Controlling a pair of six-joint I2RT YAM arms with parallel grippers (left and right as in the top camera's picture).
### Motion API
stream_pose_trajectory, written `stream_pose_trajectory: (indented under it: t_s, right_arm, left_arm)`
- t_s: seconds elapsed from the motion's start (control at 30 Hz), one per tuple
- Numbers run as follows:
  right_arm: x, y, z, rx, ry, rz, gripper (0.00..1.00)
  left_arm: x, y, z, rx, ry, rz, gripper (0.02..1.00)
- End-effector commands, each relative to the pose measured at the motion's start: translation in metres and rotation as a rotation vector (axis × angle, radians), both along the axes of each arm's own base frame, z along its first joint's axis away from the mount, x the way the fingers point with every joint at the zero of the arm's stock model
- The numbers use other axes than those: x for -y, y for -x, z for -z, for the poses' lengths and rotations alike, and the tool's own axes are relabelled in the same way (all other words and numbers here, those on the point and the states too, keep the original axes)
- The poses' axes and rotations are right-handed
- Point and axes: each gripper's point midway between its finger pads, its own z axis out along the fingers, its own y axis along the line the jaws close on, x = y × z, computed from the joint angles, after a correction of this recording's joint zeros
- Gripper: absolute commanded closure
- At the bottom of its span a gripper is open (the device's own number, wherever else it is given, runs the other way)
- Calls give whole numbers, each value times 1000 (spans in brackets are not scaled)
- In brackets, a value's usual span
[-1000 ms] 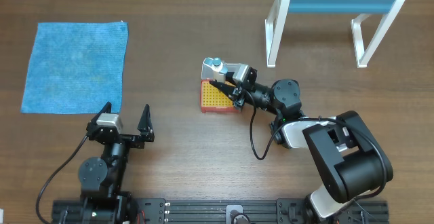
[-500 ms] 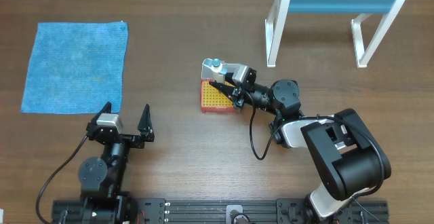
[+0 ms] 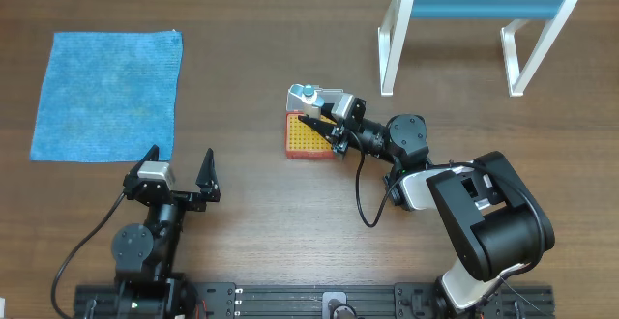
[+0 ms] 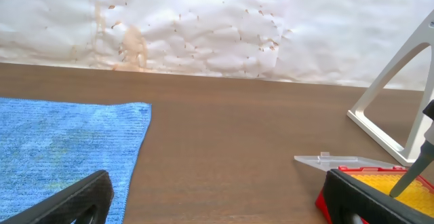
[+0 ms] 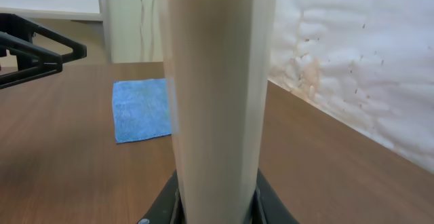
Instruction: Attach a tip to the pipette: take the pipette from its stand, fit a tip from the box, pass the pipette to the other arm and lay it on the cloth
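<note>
At the table's middle, the pipette (image 3: 307,95) stands roughly upright over the tip box (image 3: 306,139), clamped in the right gripper (image 3: 323,118), whose fingers are closed on its body. In the right wrist view the pale pipette body (image 5: 217,95) runs up from between the fingers. In the left wrist view the grey lower shaft (image 4: 413,171) is tilted, its end down at the yellow tip rack in the red box (image 4: 380,183); I cannot tell whether a tip is on. The box's clear lid (image 4: 339,161) lies open flat on the table (image 3: 251,58), beside the box.

The white-and-blue stand (image 3: 484,0) is at the far right, a short way from the box. The blue cloth (image 3: 106,95) lies flat at the far left. The left gripper (image 3: 180,169) is raised near its base, just beside the cloth's near right corner, fingers (image 4: 81,200) spread wide, holding nothing.
</note>
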Motion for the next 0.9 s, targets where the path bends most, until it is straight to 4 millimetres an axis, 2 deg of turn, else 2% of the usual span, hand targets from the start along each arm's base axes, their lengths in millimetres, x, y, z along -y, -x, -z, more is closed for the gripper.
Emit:
stream_pose_trajectory:
  t_s: [0.03, 0.3, 0.5, 0.7, 0.9]
  right_arm:
    - [-1, 0, 3, -33, -15, 5, 923]
    - [0, 2, -15, -20, -40, 3, 923]
    - [4, 6, -40, -17, -48, 21, 923]
    - [8, 13, -89, 52, -71, 28, 923]
    - [2, -2, -148, 69, -51, 29, 923]
  left_arm:
    - [2, 1, 0, 3, -12, 16, 20]
    - [2, 1, 0, 3, -12, 16, 20]
    - [2, 1, 0, 3, -12, 16, 20]
    - [2, 1, 0, 2, -12, 16, 20]
    - [2, 1, 0, 3, -12, 15, 23]
